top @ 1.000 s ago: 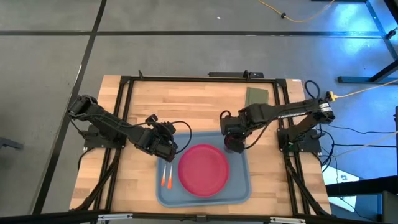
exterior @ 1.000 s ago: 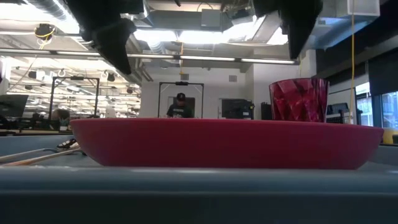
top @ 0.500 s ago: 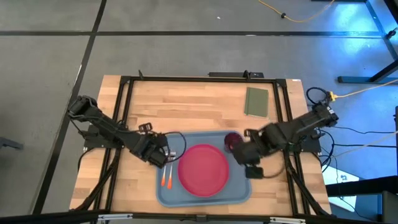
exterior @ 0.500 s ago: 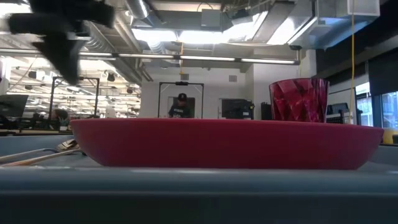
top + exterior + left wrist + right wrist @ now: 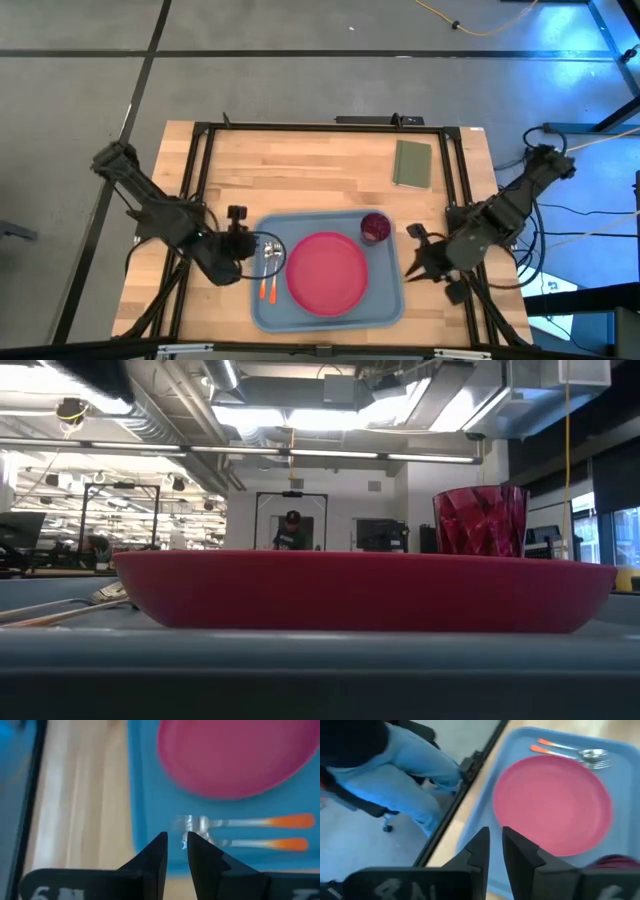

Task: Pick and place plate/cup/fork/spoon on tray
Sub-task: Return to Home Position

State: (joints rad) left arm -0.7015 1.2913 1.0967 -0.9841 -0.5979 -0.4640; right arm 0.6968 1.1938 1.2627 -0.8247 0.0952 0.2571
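Note:
The light blue tray lies at the table's near middle. The pink-red plate lies flat in its centre. The dark red cup stands upright in the tray's far right corner. The spoon and fork lie side by side on the tray left of the plate, orange handle tips toward the near edge. My left gripper is part open and empty, just left of the tray. My right gripper is open and empty, just right of the tray.
A green pad lies at the table's far right. A black frame rail runs around the tabletop. In the right wrist view a person's legs in blue jeans show beyond the table's edge. Bare wood lies beyond the tray's far rim.
My right gripper has left the cup standing on the tray and drawn back toward the table's right and near edges. My left gripper has moved from the tray's far left corner toward the near edge. The cup, plate, fork and spoon stay where they were.

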